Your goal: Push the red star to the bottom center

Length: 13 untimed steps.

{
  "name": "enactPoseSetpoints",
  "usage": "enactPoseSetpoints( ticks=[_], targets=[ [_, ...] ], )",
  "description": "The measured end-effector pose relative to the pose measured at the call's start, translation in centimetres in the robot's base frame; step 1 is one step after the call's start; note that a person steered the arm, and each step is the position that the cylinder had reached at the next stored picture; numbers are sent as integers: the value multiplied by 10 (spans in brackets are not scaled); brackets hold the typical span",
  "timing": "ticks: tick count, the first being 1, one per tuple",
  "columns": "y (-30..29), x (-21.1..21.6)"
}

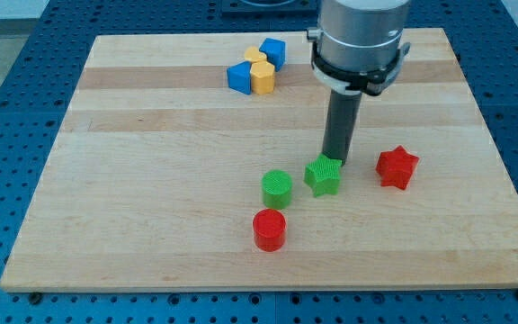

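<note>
The red star (397, 167) lies on the wooden board at the view's right of centre. My tip (334, 160) stands to the left of it, a block's width away, at the upper edge of the green star (324, 175), touching or nearly touching it. The rod rises from there to the arm's grey body at the view's top.
A green cylinder (277, 187) sits left of the green star. A red cylinder (270, 229) lies below it. Near the view's top, two blue blocks (240, 76) (273, 52) and two yellow blocks (260, 70) cluster together. The board's bottom edge (268, 286) runs across the view.
</note>
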<state>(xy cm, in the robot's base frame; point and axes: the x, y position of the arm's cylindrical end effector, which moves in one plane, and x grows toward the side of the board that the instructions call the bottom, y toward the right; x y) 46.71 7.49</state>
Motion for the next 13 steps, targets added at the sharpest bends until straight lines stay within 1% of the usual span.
enactPoseSetpoints(
  ticks=[2, 3, 4, 5, 6, 7, 9, 10, 13],
  targets=[
    [-13, 18],
    [10, -20],
    [67, -101],
    [147, -71],
    [153, -15],
    [145, -6],
    [105, -1],
    [87, 17],
    [42, 34]
  ],
)
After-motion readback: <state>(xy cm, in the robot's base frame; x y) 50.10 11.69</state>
